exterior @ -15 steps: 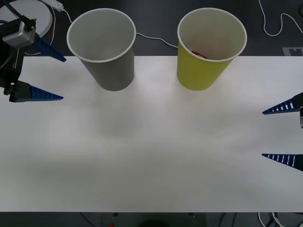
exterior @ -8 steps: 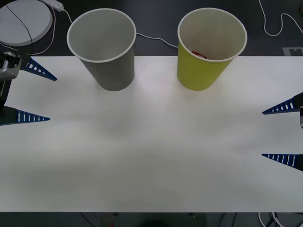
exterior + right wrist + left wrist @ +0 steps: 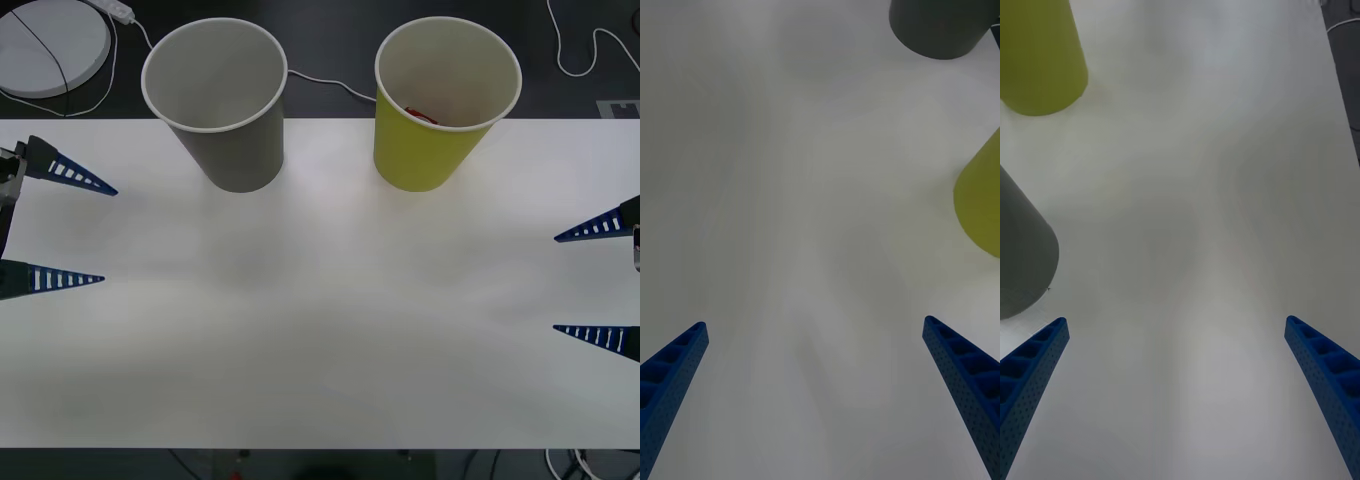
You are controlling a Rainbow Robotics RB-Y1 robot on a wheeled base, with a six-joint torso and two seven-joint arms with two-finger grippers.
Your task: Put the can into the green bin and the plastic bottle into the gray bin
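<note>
We see a sliver of the shiny red can (image 3: 421, 116) inside the tall yellow-green bin (image 3: 430, 155); the gray cup-shaped bin (image 3: 235, 150) beside it looks empty. Our left gripper (image 3: 88, 232) and right gripper (image 3: 580, 282) hang wide open, holding nothing, over the white table (image 3: 320, 330).

Left pincer (image 3: 95, 232) and right pincer (image 3: 560, 282) hover spread wide apart.

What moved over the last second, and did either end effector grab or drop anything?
The left end effector pulled back from beside the gray bin toward the table's left edge and came down nearer the robot, open and empty throughout. Nothing was grabbed or released. The right end effector stayed parked, open, at the right edge. Both bins stayed put, a bit of red still showing inside the green bin.
</note>
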